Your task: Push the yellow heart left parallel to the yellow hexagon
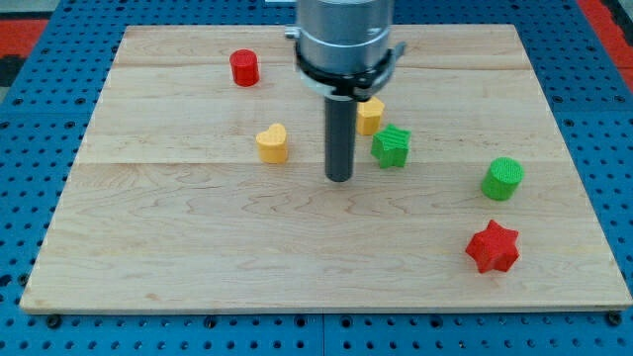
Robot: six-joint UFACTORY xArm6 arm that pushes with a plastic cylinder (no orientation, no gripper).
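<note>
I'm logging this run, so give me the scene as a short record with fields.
tip: my tip, between yellow heart and green star, touching neither
yellow heart: to the tip's left
yellow hexagon: partly hidden behind the rod
green star
other blocks: red cylinder, green cylinder, red star

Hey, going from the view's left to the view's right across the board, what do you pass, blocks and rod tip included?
red cylinder → yellow heart → my tip → yellow hexagon, partly hidden behind the rod → green star → red star → green cylinder
</note>
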